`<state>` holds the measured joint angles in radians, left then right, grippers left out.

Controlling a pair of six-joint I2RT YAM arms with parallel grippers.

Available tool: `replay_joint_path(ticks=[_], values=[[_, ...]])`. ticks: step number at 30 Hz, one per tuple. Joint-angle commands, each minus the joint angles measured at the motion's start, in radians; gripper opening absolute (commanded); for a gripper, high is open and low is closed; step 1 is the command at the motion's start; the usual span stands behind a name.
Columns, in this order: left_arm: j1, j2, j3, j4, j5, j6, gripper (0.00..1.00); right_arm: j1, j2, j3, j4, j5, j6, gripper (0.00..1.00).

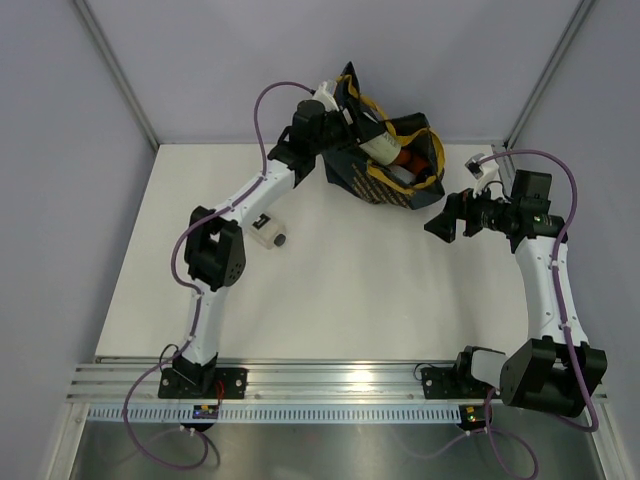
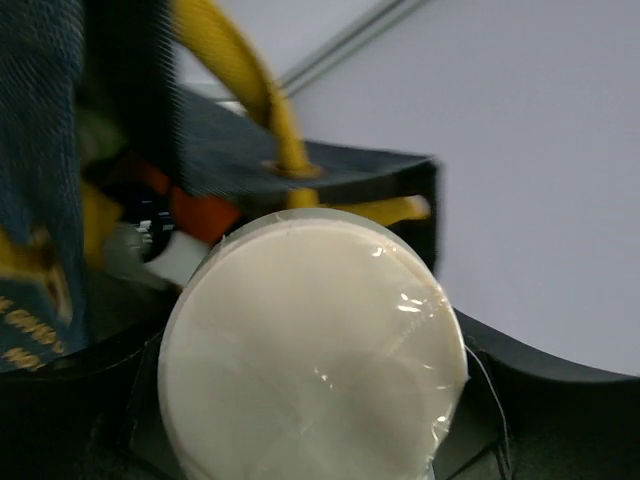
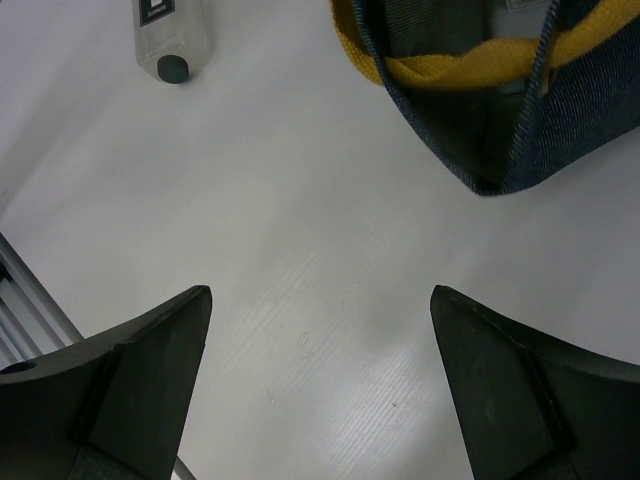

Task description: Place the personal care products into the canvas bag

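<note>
Left gripper (image 1: 350,122) is clamped on one white-capped bottle (image 2: 310,350), right at the mouth of the canvas bag (image 1: 345,170). One orange bottle (image 1: 411,158) shows inside. One clear bottle (image 1: 268,233) lies on the table (image 1: 350,290). Right gripper (image 1: 446,218) hovers beside the bag, jaws apart.

White table (image 1: 330,290) with canvas bag (image 1: 350,172) and 1 clear bottle (image 1: 268,233)

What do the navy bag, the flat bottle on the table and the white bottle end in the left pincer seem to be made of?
Canvas bag: woven cloth, matte; the weave shows. Its handles look like yellow webbing. Flat bottle: probably translucent plastic, dark cap. White bottle end: likely plastic under glossy clear film; wrinkles and glints show.
</note>
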<state>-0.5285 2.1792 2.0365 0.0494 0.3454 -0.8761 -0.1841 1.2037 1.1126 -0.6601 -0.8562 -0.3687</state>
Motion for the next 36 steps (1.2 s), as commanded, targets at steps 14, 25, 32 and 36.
replay_joint_path(ticks=[14, 25, 32, 36], values=[[-0.094, 0.295, 0.381, 0.193, -0.63, 0.216, 0.38, -0.003, -0.047, -0.033, 0.047, -0.015, 0.002, 1.0], [-0.094, 0.222, 0.357, 0.165, -0.583, 0.229, 0.99, -0.003, -0.046, -0.024, 0.024, -0.009, -0.027, 0.99], [-0.08, 0.015, 0.271, 0.092, -0.507, 0.311, 0.99, 0.005, -0.007, 0.056, -0.079, -0.066, -0.149, 0.99], [-0.051, -0.174, 0.114, 0.028, -0.439, 0.383, 0.99, 0.092, -0.004, 0.154, -0.154, -0.035, -0.26, 0.99]])
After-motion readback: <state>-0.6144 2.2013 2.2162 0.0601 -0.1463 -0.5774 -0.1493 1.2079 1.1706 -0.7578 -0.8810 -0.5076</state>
